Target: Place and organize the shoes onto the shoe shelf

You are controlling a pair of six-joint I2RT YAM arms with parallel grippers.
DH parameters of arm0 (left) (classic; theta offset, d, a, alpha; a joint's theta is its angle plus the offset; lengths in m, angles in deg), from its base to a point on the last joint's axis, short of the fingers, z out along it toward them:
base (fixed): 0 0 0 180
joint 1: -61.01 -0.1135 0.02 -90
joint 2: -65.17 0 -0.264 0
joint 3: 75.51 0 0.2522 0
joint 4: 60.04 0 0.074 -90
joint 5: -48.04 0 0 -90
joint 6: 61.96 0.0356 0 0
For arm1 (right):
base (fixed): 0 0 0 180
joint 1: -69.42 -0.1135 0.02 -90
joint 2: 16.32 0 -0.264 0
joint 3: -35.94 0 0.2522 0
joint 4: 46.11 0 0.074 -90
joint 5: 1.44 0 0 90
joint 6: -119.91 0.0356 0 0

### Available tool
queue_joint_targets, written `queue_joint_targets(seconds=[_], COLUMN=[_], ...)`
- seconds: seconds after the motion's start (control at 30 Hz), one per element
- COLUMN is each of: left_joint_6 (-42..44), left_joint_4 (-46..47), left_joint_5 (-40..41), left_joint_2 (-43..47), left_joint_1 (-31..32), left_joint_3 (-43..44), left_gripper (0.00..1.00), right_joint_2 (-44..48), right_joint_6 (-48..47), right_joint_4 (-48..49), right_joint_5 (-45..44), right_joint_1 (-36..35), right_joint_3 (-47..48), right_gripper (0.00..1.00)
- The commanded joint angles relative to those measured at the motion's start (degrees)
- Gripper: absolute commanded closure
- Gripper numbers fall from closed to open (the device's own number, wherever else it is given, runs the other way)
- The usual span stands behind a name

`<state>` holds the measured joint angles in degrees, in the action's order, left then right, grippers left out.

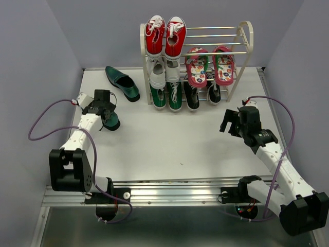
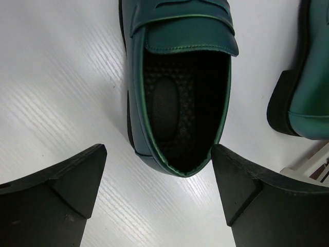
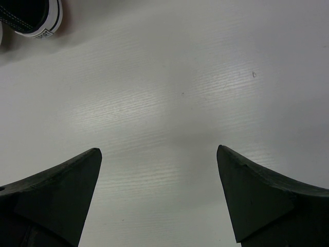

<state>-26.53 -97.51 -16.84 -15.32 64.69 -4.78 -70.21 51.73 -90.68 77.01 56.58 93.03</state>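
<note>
The shoe shelf [image 1: 245, 38] stands at the back centre. Pink-edged flip-flops [image 1: 209, 66] lie on its middle tier at the right, with black sneakers [image 1: 202, 92] below them. One teal loafer [image 1: 122, 82] lies on the table left of the shelf. A second loafer [image 1: 111, 121] lies nearer, partly under my left gripper [image 1: 103, 107]. In the left wrist view my left gripper [image 2: 159, 180] is open and empty, with that loafer's heel [image 2: 180, 92] just ahead between the fingertips and the other loafer [image 2: 308, 103] at the right edge. My right gripper [image 1: 230, 122] is open and empty over bare table [image 3: 159, 195].
Red sneakers [image 1: 165, 35] sit on the shelf's top tier, white sneakers [image 1: 164, 74] on the middle tier and green sneakers [image 1: 166, 96] at the bottom left. A black sneaker's heel [image 3: 36, 15] shows at the top left of the right wrist view. Grey walls close in the table.
</note>
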Motion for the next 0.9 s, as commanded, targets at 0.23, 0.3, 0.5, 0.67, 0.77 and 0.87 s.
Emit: queue_joint_targets(seconds=[0.23,0.3,0.5,0.67,0.77,0.87], left_joint_6=[-0.5,-0.5,-1.0,-0.9,-1.4,-1.3], left_joint_4=[1.0,1.6,5.5,6.7,6.7,7.7], left_joint_5=[0.6,-0.2,-4.9,-7.6,-7.5,-8.1], left_joint_2=[3.7,2.5,0.9,-1.7,-2.3,-1.8], left_joint_1=[-1.9,-2.0,-1.9,-1.9,-1.9,-1.9], left_joint_3=[-2.5,-2.7,-4.9,-6.0,-6.3,-7.0], left_gripper=[0.04,0.04,0.08,0.16,0.18,0.37], right_joint_2=[1.2,1.0,0.8,1.6,1.7,1.3], right_joint_6=[-0.9,-0.9,-0.7,-0.6,-0.6,-0.6], right_joint_4=[2.2,2.2,2.2,2.2,2.2,2.2], right_joint_5=[0.0,0.0,0.0,-0.7,-0.8,-0.3], right_joint_1=[-0.4,-0.4,-0.4,-0.4,-0.4,-0.4], right_joint_3=[0.4,0.4,0.4,0.3,0.2,0.3], right_gripper=[0.00,0.00,0.00,0.00,0.00,0.00])
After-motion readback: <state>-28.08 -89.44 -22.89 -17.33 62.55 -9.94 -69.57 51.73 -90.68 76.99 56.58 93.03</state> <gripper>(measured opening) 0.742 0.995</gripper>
